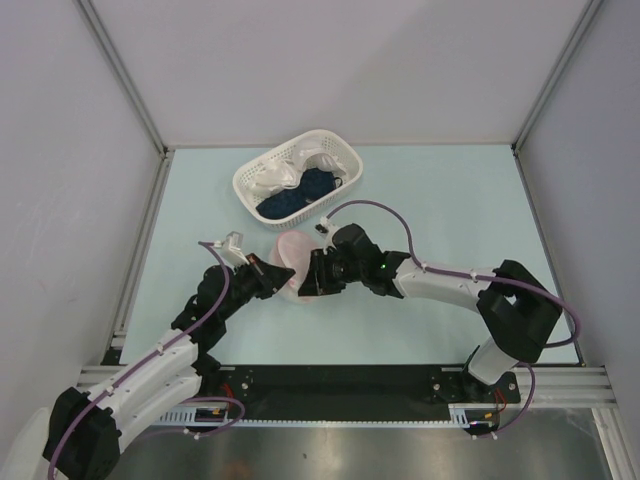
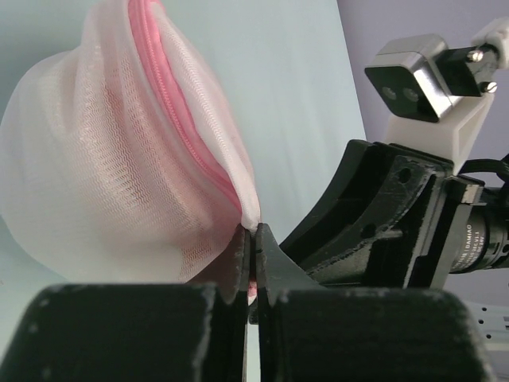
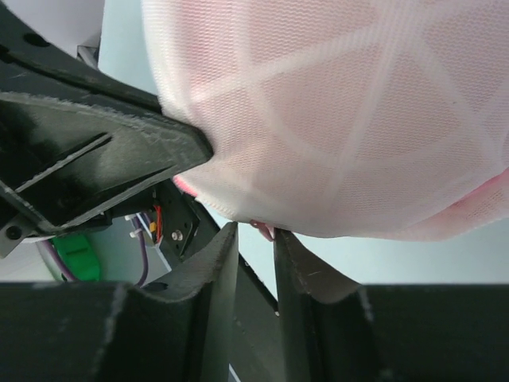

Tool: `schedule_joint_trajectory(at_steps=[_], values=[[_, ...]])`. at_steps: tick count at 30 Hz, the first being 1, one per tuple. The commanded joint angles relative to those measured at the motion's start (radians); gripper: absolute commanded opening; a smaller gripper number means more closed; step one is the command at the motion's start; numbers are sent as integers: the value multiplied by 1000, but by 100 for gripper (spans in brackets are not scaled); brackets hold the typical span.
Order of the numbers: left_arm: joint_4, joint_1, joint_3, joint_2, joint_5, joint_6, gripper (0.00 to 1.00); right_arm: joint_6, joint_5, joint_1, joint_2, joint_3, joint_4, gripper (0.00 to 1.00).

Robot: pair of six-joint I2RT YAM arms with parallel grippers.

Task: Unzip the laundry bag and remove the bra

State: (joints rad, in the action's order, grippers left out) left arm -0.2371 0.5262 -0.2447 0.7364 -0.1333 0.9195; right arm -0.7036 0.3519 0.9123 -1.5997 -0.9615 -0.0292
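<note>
Nearest the lens in the left wrist view, the left gripper (image 2: pixel 250 232) has its two black fingers pressed together, with the lower edge of the laundry bag (image 2: pixel 119 175) pinched between their tips. The bag rises above and to the left of that pinch as a domed white mesh pouch. Its pink zip edging (image 2: pixel 171 103) runs from the top down to the held corner, and the visible stretch of zip is closed. The right gripper (image 3: pixel 256 232) approaches from the opposite side. Its jaws stand narrow, with a slim gap between them, directly under the bag's rim. A small pink tab sits at the mouth of that gap, touching or just beside the tips; whether it is clamped cannot be told. In the right wrist view the mesh fills the area above the fingers, and the left gripper's black body meets it from the left. A pink tint shows through the mesh; whether this is the bra cannot be told. From above, the bag is held above the pale table (image 1: pixel 430 200) between the two grippers, with both in contact or nearly so. It is on the near side of a white lattice basket (image 1: pixel 247 180). The basket holds a dark blue cloth (image 1: pixel 300 195) and a white cloth (image 1: pixel 275 178) and stands apart from the bag.
</note>
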Motion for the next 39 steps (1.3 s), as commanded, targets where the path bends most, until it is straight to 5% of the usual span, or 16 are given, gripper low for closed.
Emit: schedule_joint_trajectory(at_steps=[1,7,39], values=[[-13,11,-39,-14,6,12,0,6,-25,7,-25,-42,-32,27],[-5,9,-41,-20,8,5,0,21,-53,7,-28,-52,-6,0],[110,-58,-96,-46,74,-93,0,36,-131,-70,168,132,123,0]])
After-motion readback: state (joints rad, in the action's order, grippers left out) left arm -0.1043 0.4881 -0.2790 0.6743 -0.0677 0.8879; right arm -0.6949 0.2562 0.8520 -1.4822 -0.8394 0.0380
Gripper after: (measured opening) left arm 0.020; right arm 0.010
